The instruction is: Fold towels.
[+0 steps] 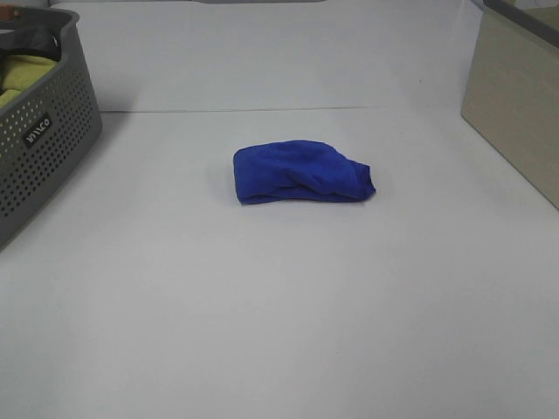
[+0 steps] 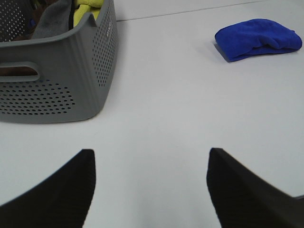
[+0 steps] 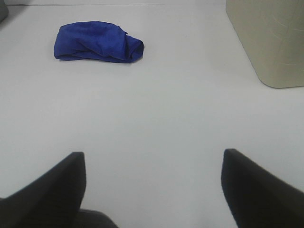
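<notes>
1. On the middle of the white table (image 1: 279, 332) you have the blue towel (image 1: 301, 174), lying as a compact, lumpy bundle with rounded edges, well apart from everything else.
2. To the left stands the grey basket (image 1: 44, 148), with yellow-green cloth (image 1: 17, 74) inside; to the right is a beige bin (image 1: 515, 96). Neither touches the towel.
3. Your left gripper (image 2: 149, 190) hangs over bare table near the basket, its fingers spread wide and holding nothing.
4. Your right gripper (image 3: 154, 190) hangs over bare table too, fingers spread wide and empty, with the towel well ahead of it.
5. Judging by the towel's shape, you either have a rough, bunched fold that already counts as done, or a crumpled towel waiting to be spread. The pictures alone do not settle which.
6. If folding is left, you need to reach the bundle, flatten it, and bring the edges together neatly.
</notes>
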